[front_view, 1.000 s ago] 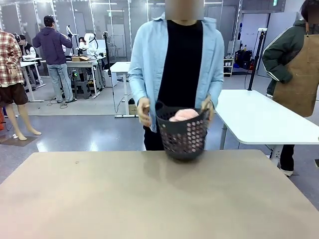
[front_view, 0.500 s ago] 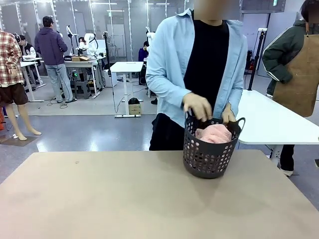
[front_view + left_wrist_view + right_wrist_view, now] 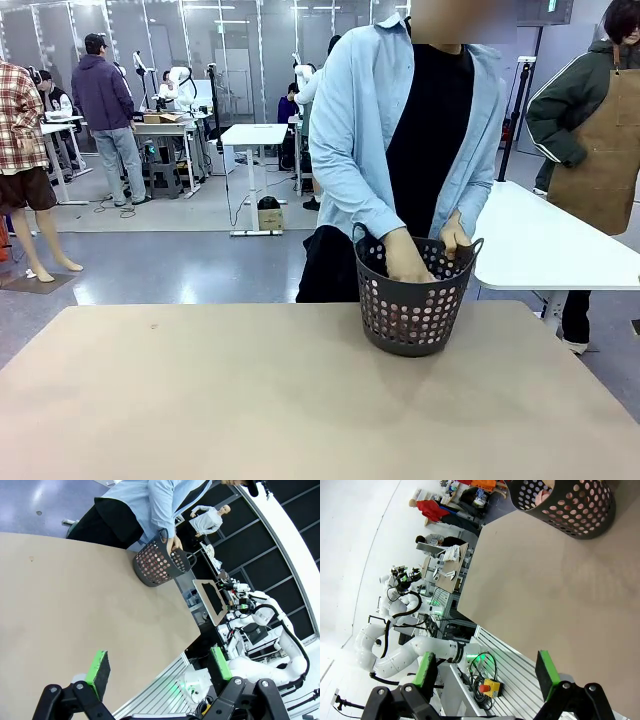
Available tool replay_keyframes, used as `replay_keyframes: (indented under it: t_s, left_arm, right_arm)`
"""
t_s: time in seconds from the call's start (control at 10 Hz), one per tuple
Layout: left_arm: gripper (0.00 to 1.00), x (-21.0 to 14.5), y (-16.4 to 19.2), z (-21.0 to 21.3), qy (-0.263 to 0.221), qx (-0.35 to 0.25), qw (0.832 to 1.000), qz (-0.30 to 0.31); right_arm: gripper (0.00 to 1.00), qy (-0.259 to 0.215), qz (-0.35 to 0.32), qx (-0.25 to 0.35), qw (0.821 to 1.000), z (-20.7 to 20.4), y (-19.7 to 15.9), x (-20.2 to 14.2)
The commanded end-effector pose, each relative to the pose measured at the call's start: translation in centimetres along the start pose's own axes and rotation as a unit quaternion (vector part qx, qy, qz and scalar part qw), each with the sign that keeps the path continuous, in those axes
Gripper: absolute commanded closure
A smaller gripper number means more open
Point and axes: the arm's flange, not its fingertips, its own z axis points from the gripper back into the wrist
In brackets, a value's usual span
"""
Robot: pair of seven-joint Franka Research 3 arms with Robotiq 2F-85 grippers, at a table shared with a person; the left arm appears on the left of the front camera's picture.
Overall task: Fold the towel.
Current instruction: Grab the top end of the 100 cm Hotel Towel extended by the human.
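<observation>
Barely begun: the towel (image 3: 542, 496) sits bunched inside the basket (image 3: 412, 315) at one o'clock on the table (image 3: 200, 400), the person's hands (image 3: 405, 258) in it; left gripper (image 3: 158, 664) and right gripper (image 3: 484, 672) hang released, empty, with every fold left to do.

Left end effector (image 3: 159, 665), at the bottom of its wrist frame, jaws spread wide; right end effector (image 3: 484, 674), bottom of its frame, equally spread.
</observation>
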Motion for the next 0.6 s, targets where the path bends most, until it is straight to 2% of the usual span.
replay_keyframes:
  t_s: [0.0,0.5]
  left_arm:
    - [0.0,0.48,0.04,0.06,-0.005,-0.01,1.0,-0.01]
    - [0.0,0.48,0.04,0.06,-0.005,-0.01,1.0,-0.01]
  right_arm:
    - [0.0,-0.003,0.009,0.007,1.0,0.09,-0.02,0.18]
    - [0.0,-0.003,0.009,0.007,1.0,0.09,-0.02,0.18]
